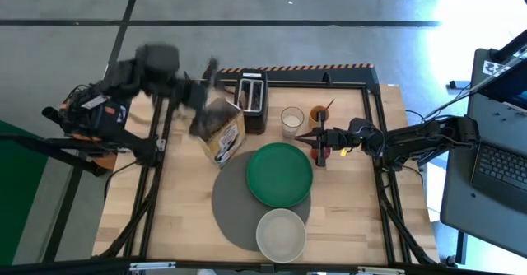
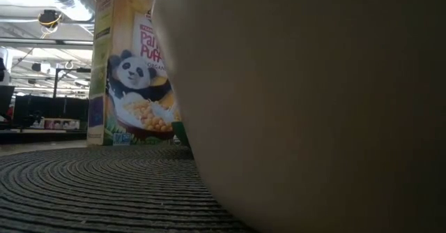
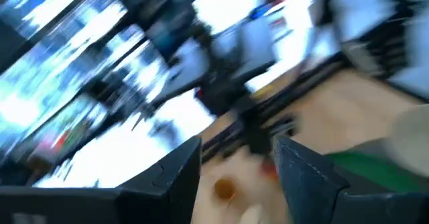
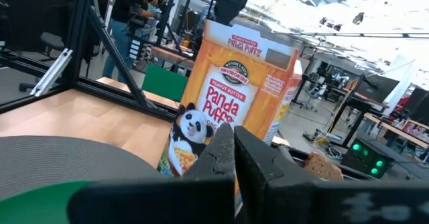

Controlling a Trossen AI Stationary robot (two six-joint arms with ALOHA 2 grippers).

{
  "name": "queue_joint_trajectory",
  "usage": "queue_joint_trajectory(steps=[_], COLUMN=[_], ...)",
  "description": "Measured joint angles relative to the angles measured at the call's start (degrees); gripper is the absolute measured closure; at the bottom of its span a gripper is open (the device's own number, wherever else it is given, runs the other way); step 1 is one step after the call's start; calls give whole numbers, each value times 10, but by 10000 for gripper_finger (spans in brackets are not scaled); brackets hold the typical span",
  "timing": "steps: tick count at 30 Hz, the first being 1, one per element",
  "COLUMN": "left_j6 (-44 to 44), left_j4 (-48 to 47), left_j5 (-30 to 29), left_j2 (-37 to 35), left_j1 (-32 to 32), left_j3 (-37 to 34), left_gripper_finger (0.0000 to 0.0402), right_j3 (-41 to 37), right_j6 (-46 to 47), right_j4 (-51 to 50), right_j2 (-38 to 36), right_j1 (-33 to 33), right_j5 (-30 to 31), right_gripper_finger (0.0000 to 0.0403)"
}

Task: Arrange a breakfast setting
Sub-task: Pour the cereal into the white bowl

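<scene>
The round grey mat point(image 1: 235, 205) lies at the table's near middle. The green plate point(image 1: 280, 174) rests partly on it, and the pale bowl point(image 1: 281, 235) sits at its near edge. The yellow cereal box point(image 1: 222, 137) stands left of the plate and also shows in the right wrist view point(image 4: 234, 90). The brown toast point(image 4: 322, 163) sticks up from the black toaster point(image 1: 253, 100). My left gripper point(image 3: 238, 177) is open and empty, up above the box. My right gripper point(image 1: 319, 146) is shut well above the table, over the plate's far side. My right gripper is shut in the air. I cannot tell whether it touches the red apple, since its own wrist view shows nothing between the fingers point(image 4: 221, 160).
A glass of milk point(image 1: 292, 120) and an orange cup point(image 1: 319, 114) with a thin stick in it stand right of the toaster. A laptop point(image 1: 502, 164) sits off the table's right edge. In the low view the bowl point(image 2: 313, 107) fills the right side.
</scene>
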Motion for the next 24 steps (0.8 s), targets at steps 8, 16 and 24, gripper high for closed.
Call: queue_joint_trajectory(steps=[8, 16, 24], left_j6=[-127, -290, -454], left_j4=[-100, -9, 95], left_j5=[61, -88, -96], left_j2=[-107, -384, -649], left_j1=[176, 160, 155], left_j3=[-10, -300, -578], left_gripper_finger=[230, 260, 266], right_j3=[0, 0, 0], right_j6=[3, 29, 35], right_j4=[0, 1, 34], right_j2=[0, 0, 0], right_j1=[0, 0, 0], right_j5=[-22, -27, -42], right_gripper_finger=[403, 403, 403])
